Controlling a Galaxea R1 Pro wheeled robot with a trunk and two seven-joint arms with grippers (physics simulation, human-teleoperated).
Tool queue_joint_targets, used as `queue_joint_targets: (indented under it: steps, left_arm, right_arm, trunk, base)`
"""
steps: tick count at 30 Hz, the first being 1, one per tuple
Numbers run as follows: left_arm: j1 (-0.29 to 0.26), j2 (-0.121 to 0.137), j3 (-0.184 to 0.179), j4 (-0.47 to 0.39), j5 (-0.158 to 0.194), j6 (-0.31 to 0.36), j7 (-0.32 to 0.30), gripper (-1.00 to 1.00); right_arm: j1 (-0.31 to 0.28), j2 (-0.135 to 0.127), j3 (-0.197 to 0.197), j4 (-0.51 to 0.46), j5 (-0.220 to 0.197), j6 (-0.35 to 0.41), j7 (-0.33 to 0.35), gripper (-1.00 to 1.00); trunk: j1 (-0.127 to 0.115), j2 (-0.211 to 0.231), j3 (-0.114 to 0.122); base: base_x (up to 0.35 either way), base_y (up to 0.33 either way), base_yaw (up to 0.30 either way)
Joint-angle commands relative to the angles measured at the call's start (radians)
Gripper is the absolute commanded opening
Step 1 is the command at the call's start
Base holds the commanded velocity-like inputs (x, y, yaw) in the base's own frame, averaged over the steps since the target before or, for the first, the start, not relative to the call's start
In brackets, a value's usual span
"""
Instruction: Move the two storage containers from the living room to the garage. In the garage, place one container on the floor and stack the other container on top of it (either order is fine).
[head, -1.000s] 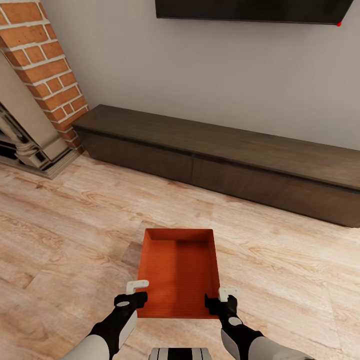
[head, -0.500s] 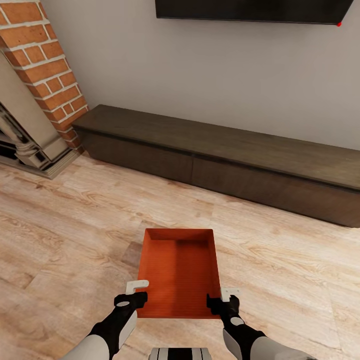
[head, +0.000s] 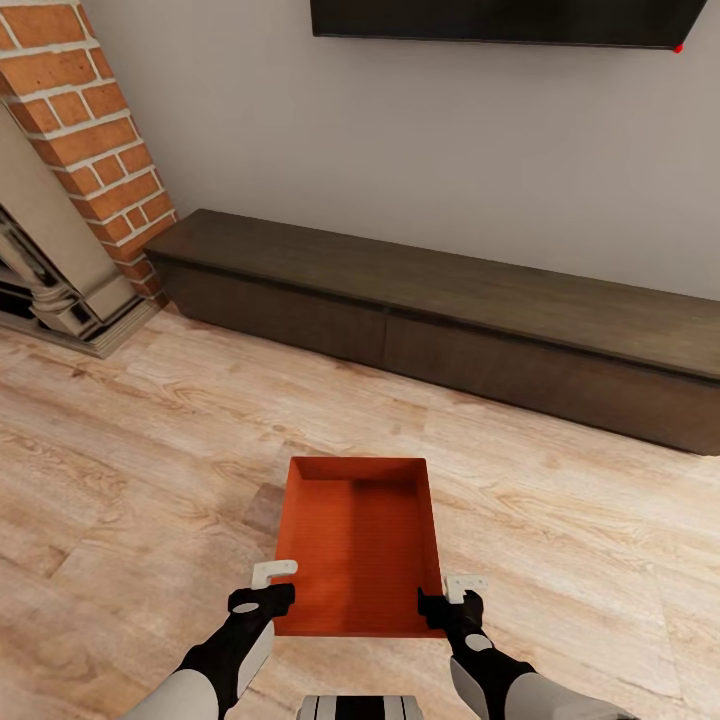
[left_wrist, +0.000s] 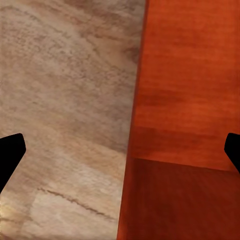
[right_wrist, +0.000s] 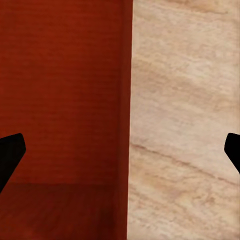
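Orange-red bin (head: 358, 540) on light wood-plank floor (head: 130, 470), open top up, in front of long dark cabinet (head: 450, 320); brick fireplace (head: 75, 150) at far left. Left gripper (head: 272, 588) at bin's near left corner, jaws wide, left wall rim between fingertips in wrist view (left_wrist: 132, 150). Right gripper (head: 452, 598) at near right corner, jaws wide, straddling right wall (right_wrist: 127, 125). Neither pincer closed on wall. Dark screen (head: 500, 20) on wall above cabinet
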Motion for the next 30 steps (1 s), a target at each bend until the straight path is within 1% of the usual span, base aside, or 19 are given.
queue_joint_targets:
  steps: [1, 27, 30]
  left_arm:
    - [0.000, -0.001, 0.004, -0.002, -0.001, 0.006, 0.001, 1.00]
    - [0.000, -0.001, 0.006, -0.002, -0.001, 0.006, 0.001, 1.00]
    - [0.000, 0.000, 0.005, -0.001, -0.001, 0.006, 0.001, 1.00]
  right_arm:
    - [-0.001, 0.000, 0.008, 0.001, -0.002, -0.002, -0.006, 1.00]
    - [-0.001, 0.000, 0.007, 0.001, -0.002, -0.008, -0.007, 1.00]
    - [-0.001, 0.000, 0.007, 0.001, -0.002, -0.008, -0.006, 1.00]
  trunk:
    - [0.000, 0.000, -0.001]
    - [0.000, 0.000, -0.001]
    - [0.011, -0.021, -0.010]
  base:
    - [0.000, 0.000, 0.000]
    - [0.000, 0.000, 0.000]
    - [0.000, 0.000, 0.000]
